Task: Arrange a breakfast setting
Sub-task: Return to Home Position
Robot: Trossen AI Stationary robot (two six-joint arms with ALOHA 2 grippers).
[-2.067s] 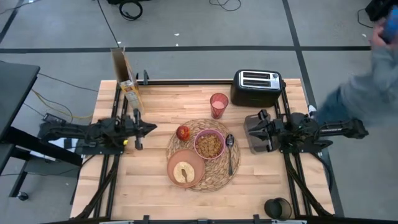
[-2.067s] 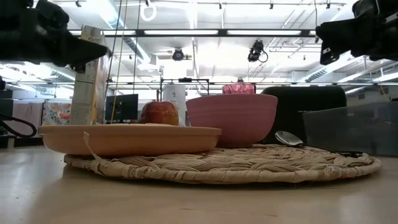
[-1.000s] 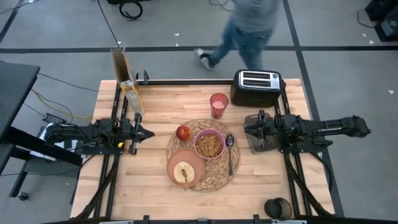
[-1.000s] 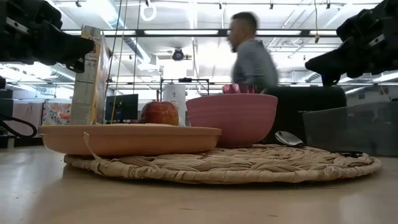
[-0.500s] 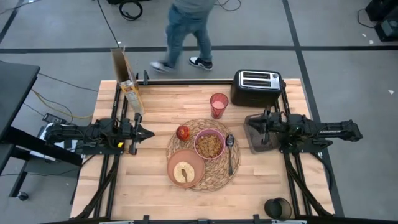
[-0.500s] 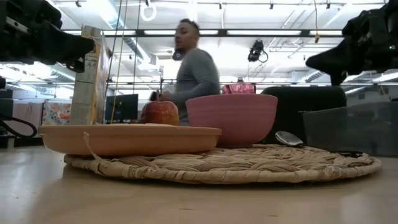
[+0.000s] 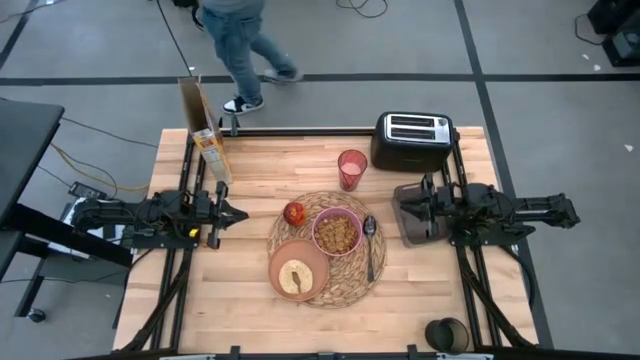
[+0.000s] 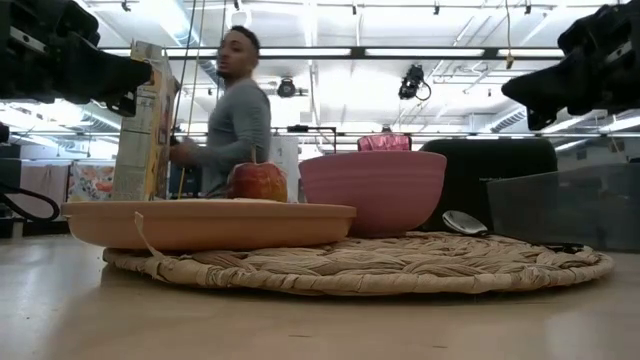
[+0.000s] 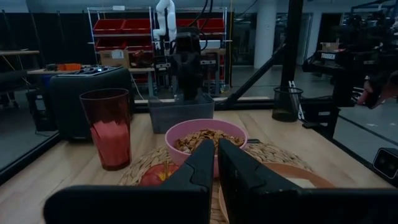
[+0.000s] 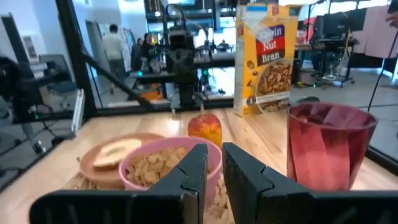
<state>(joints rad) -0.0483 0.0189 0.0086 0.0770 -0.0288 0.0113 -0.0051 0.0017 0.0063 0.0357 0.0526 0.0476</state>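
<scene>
Centre frame in the high view, the placemat (image 7: 326, 249) carried bowl (image 7: 337, 232), plate (image 7: 298, 270), apple (image 7: 293, 212): rigid, probably slippery; rim grips suit. The left hand (image 7: 231, 211) was closed and the right hand (image 7: 403, 207) slightly open, both empty.

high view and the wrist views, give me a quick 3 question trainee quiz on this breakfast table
1. True or false: the toast slice lies on the tan-brown plate.
2. What stands closest to the toaster? A) cereal box B) pinkish-red tumbler C) red apple
3. Fill in: the metal spoon lies on the woven placemat, just right of the small pink ____.

Key
1. True.
2. B. The tumbler stands on bare wood off the placemat; the left pincer is shut and the right pincer slightly open, both holding nothing, off to either side.
3. bowl, filled with cereal.
</scene>
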